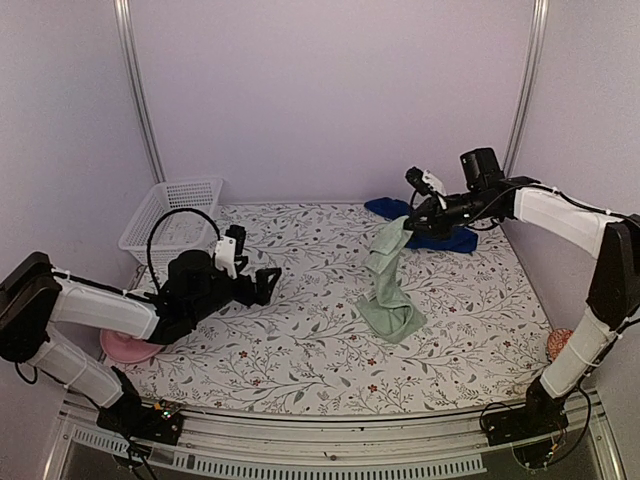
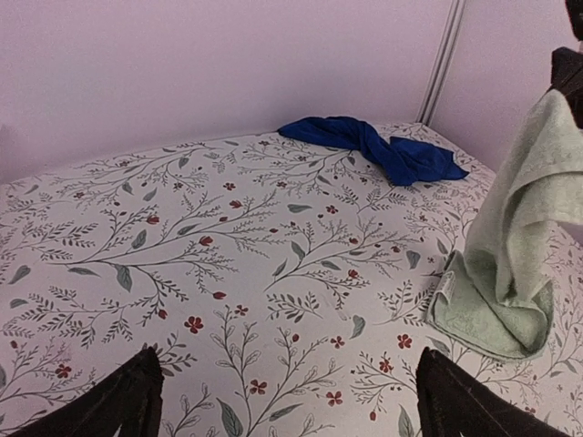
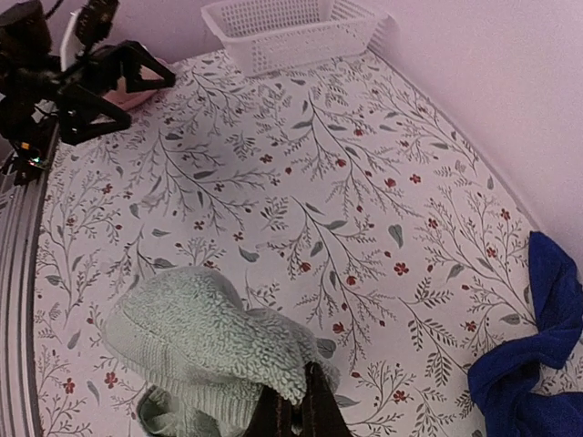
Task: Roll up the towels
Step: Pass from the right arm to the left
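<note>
The right gripper (image 1: 412,222) pinches the green towel (image 1: 392,290) right of middle, its bottom on the table (image 1: 300,350). The blue towel (image 1: 445,238) lies bunched behind it. The left gripper (image 1: 270,283) is wide open and empty. A white basket (image 1: 172,222) sits upper left.

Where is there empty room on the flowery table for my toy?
Biggest bare patch: the middle of the table, between the left gripper and the green towel. Also free: the far strip between the basket and the blue towel. Crowded: the far right corner, where the right gripper holds the green towel up beside the blue one.
</note>
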You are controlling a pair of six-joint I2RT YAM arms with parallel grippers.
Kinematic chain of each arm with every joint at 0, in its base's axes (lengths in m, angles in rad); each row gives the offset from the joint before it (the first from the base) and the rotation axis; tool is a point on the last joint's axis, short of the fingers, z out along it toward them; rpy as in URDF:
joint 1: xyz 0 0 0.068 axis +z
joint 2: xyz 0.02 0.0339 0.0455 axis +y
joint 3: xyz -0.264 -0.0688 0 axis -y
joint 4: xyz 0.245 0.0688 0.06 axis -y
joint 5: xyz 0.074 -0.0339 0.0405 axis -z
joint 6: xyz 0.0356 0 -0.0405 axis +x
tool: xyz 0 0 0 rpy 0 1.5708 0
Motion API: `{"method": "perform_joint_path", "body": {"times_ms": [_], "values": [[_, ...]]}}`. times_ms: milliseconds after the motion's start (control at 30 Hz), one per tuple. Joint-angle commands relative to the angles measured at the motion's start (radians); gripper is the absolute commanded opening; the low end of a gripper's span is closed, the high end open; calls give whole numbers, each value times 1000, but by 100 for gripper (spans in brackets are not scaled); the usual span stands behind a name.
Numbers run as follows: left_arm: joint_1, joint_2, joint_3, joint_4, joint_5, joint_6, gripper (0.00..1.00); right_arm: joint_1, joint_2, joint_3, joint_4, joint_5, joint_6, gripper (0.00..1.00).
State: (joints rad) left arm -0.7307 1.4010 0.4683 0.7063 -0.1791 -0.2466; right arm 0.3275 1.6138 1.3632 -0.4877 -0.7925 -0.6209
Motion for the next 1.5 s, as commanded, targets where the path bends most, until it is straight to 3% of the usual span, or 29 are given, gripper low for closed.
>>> {"method": "perform_joint_path", "body": {"times_ms": [0, 100, 267, 533, 633, 1067, 1333, 1467], "values": [[-10, 41, 22, 17, 49, 25, 97, 31, 135, 8, 27, 281, 13, 2], [-22, 59, 46, -4, 99, 47, 97, 32, 195, 46, -16, 329, 5, 2], [-64, 124, 114, -21, 193, 134, 97, 25, 126, 17, -33, 355, -32, 2], [-143, 355, 488, -337, 164, 169, 95, -74, -44, -36, -110, 383, -31, 2], [-146, 445, 582, -384, 225, 142, 91, -130, -99, -70, -125, 431, 7, 2], [-151, 715, 829, -486, 451, 45, 80, -197, -369, -403, -53, 603, 6, 3], [-155, 785, 890, -505, 489, 17, 63, -199, -389, -447, -1, 702, 27, 3], [-164, 821, 923, -525, 492, 16, 61, -199, -396, -451, 12, 708, 36, 3]]}}
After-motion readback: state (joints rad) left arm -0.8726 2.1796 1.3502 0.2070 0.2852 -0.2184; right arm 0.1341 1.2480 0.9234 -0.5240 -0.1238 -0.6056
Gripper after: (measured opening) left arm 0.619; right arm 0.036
